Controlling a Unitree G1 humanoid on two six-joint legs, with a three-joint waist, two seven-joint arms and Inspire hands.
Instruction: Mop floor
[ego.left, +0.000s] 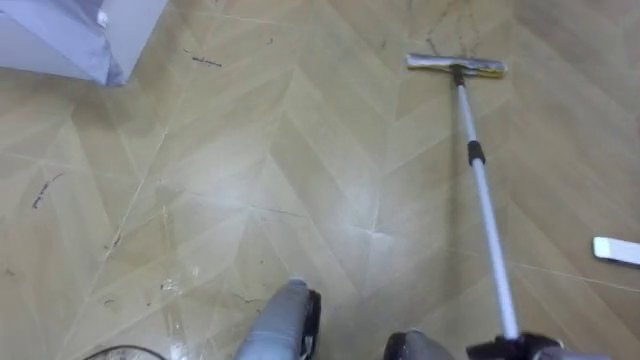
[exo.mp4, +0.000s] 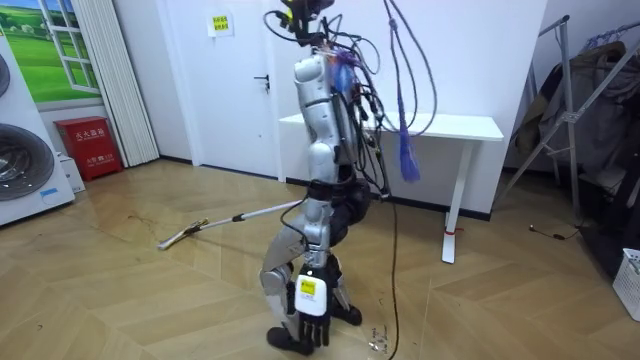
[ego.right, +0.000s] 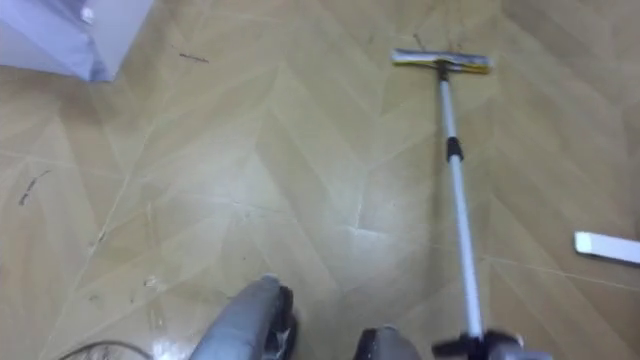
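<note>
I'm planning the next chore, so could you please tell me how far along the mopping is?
Done: nothing I can confirm from the floor. In hand: the right robot hand holds the mop, head on the boards; the left robot hand hangs open. To do: dark scuff marks ahead.

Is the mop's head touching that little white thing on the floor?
Apart. The left eye view shows the flat grey and yellow mop head far up the wooden floor, with bare boards between it and the small white flat piece.
</note>
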